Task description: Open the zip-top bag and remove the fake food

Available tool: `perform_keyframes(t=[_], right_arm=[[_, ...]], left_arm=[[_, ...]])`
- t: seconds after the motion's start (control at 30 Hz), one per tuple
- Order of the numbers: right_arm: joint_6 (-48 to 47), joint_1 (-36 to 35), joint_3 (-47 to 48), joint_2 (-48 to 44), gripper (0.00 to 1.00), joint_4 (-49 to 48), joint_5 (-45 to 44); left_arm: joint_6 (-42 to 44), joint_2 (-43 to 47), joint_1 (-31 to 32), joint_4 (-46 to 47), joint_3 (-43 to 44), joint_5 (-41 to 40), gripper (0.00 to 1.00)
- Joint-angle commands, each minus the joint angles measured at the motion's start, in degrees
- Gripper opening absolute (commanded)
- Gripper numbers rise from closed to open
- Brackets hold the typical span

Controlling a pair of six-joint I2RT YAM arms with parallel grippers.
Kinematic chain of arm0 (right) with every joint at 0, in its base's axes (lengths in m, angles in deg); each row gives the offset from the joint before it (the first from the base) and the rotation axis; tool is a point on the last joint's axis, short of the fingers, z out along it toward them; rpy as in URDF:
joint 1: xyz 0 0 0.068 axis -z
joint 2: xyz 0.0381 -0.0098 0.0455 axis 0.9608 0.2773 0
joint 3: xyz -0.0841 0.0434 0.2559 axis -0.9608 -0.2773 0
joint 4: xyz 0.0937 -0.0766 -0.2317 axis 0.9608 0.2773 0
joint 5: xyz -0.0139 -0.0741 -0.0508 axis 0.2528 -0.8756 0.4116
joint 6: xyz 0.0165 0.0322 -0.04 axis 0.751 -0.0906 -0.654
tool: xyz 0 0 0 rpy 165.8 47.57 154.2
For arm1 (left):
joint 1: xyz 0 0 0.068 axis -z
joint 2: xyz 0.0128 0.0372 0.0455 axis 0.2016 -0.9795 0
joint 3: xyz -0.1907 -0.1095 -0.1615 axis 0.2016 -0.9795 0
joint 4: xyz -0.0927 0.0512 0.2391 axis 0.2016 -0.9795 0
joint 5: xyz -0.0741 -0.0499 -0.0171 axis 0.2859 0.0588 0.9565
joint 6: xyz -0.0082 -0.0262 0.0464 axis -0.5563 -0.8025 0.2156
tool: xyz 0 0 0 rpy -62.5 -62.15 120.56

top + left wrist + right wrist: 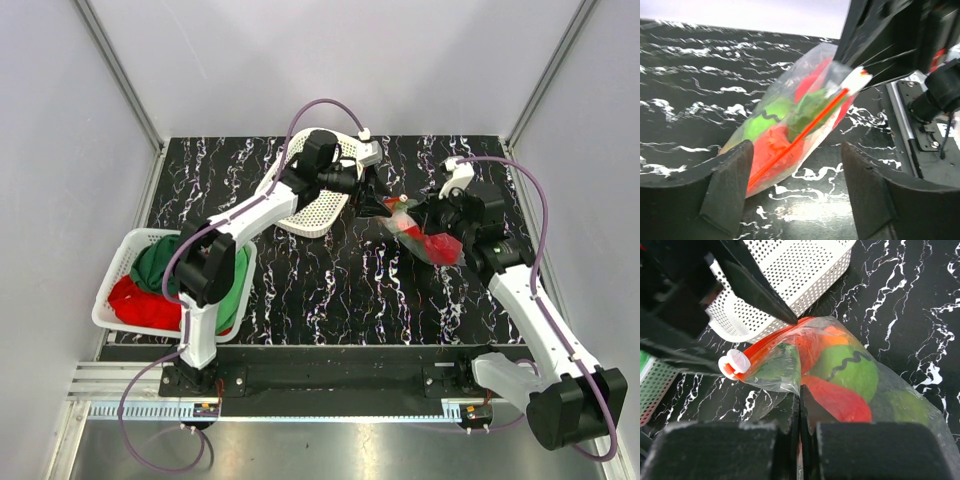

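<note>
Plastic bag looks zipped, food inside; right gripper pinches it, left gripper spread around it.

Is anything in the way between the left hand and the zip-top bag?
Nothing visible. The left hand is open with the zip-top bag directly ahead of it; the right hand grips the bag from the far side, outside that path.

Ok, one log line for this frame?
right pincer: shut on zip-top bag | left pincer: open, at zip strip | fake food: inside bag
</note>
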State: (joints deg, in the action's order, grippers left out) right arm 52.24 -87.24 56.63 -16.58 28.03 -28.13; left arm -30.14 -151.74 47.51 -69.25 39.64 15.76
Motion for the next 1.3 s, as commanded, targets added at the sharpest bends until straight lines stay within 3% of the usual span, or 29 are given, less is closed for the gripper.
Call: perform_keyframes(t=[0.0, 0.07, 0.17, 0.27, 0.3, 0.33, 0.43, 0.6, 0.73, 0.77, 0.83, 0.9, 1.0, 1.17, 1.27], right_arm=[[1.9, 0.0, -0.1, -1.9, 0.0, -1.0, 3.1], [2.6, 0.0, -0.5, -2.4, 0.0, -0.8, 4.6], [3.5, 0.1, -0.9, -3.5, 0.04, 0.2, 5.3], [3.6, 0.0, -0.7, -4.6, 0.22, 1.9, 5.3], [3.2, 0.0, -0.6, -4.8, 0.26, 2.6, 5.0], [3.0, 0.0, -0.6, -5.2, 0.37, 2.8, 4.7], [2.4, -0.1, -0.5, -5.6, 0.46, 3.0, 4.1], [1.8, 0.0, 0.4, -3.7, 0.44, 2.5, 2.8], [1.7, 0.0, 0.4, -2.6, 0.18, 2.3, 2.9], [1.6, 0.0, 0.2, -2.6, 0.04, 2.0, 2.9], [1.7, -0.1, 0.1, -3.0, 0.0, 2.1, 2.9], [1.8, 0.0, -0.1, -3.6, 0.0, 2.1, 3.9], [2.7, 0.0, -0.5, -4.6, 0.0, 2.2, 5.8], [3.9, 0.0, 0.0, -4.8, 0.0, 3.5, 9.1], [4.1, 0.0, 0.9, -5.2, 0.0, 5.1, 10.4]], left_arm=[[-5.8, -1.8, 0.2, 12.5, 1.9, 4.6, 0.64], [-6.4, -3.7, 0.2, 12.5, 2.7, 5.5, 0.49], [-8.8, -3.8, 0.3, 14.4, 1.8, 6.0, 0.37], [-9.8, -2.1, 0.8, 15.9, -0.6, 6.1, 0.19], [-10.0, -1.7, 1.0, 15.8, -1.7, 5.7, 0.07], [-10.3, -1.0, 1.1, 16.0, -2.4, 5.6, 0.06], [-13.1, 1.3, 1.8, 19.9, -6.0, 5.2, 0.04], [-15.0, 3.7, 3.0, 23.6, -10.3, 3.9, 0.02], [-16.9, 4.4, 3.1, 25.7, -11.8, 3.9, 0.01], [-16.9, 4.7, 3.1, 25.1, -12.0, 4.1, 0.0], [-17.0, 5.9, 3.1, 24.9, -12.5, 5.1, 0.02], [-17.3, 7.1, 3.1, 25.2, -13.6, 5.2, 0.26], [-21.0, 8.6, 3.3, 30.3, -14.6, 6.6, 0.49], [-31.4, 7.1, 3.4, 44.3, -15.5, 6.5, 0.54], [-32.8, 6.8, 3.9, 47.2, -15.9, 5.2, 0.54]])
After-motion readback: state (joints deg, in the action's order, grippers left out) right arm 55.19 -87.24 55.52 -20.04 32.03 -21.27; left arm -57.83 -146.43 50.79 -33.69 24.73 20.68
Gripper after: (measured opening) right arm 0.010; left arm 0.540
